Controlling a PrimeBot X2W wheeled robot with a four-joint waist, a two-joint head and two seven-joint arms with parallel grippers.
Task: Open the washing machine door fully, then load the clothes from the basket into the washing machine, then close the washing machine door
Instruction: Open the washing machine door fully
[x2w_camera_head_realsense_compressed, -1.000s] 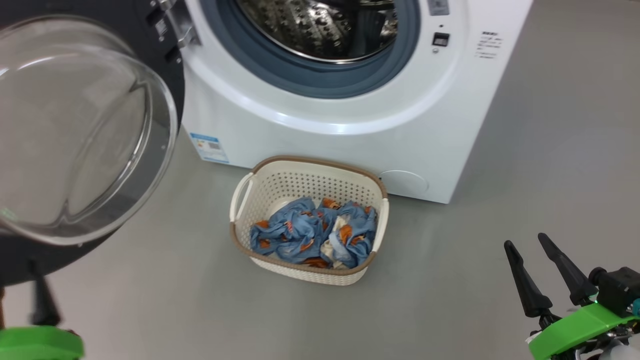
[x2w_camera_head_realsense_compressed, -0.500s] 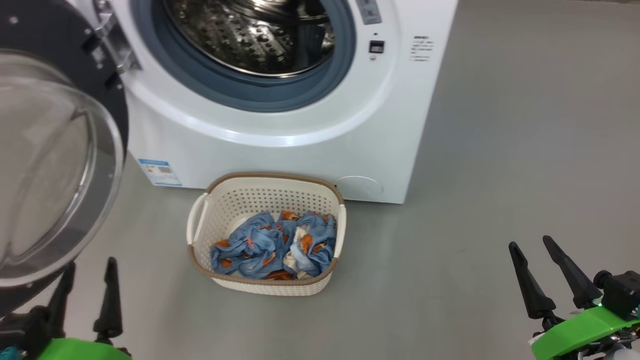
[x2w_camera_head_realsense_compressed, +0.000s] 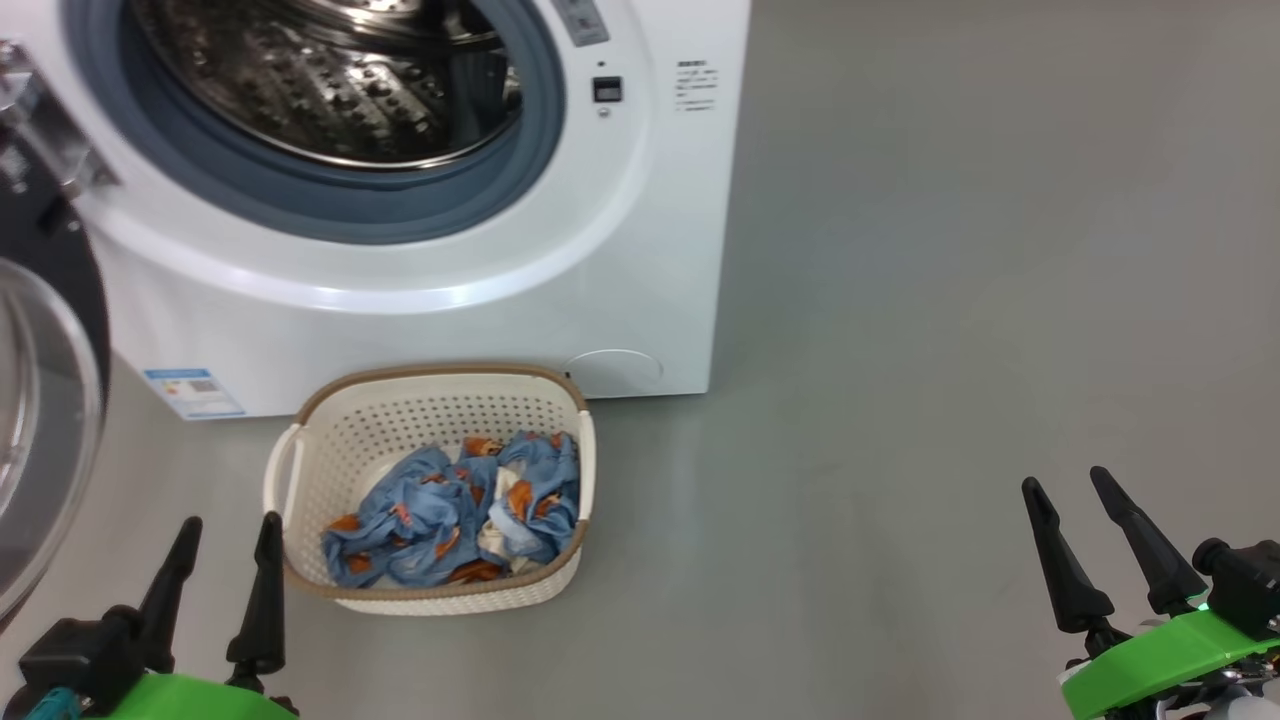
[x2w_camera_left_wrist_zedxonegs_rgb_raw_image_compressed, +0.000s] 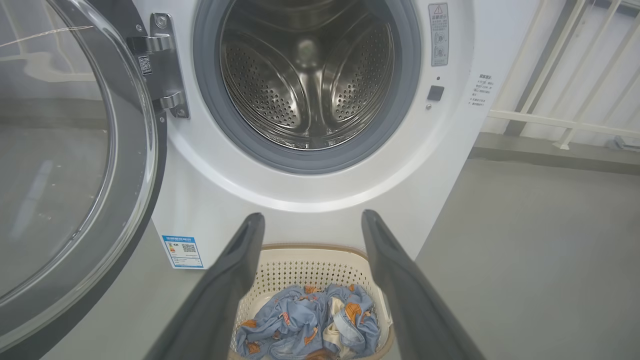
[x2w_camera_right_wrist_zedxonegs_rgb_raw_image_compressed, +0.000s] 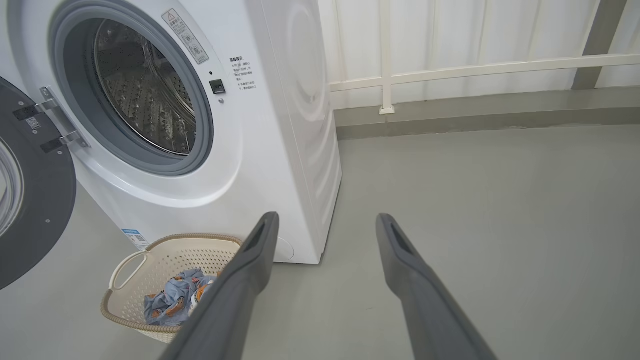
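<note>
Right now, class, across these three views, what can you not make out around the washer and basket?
- Head view: the washing machine door, cut off by the left edge.
- Head view: the basket floor beneath the clothes, covered by them.
- Left wrist view: warning label print on the washing machine, too small to read.

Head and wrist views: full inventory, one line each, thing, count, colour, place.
washing machine: 1, white, on the floor behind the basket
washing machine door: 1, black rim, clear glass, swung open at machine's left
drum: 1, steel, inside machine, no clothes seen
label sticker: 1, blue, machine front, low left
basket: 1, cream, brown rim, before the machine
clothes: 1 heap, blue, orange, cream, in basket
railing: 1, white, beyond machine
left gripper: 1, dark, open, beside basket
right gripper: 1, dark, open, over bare floor
</note>
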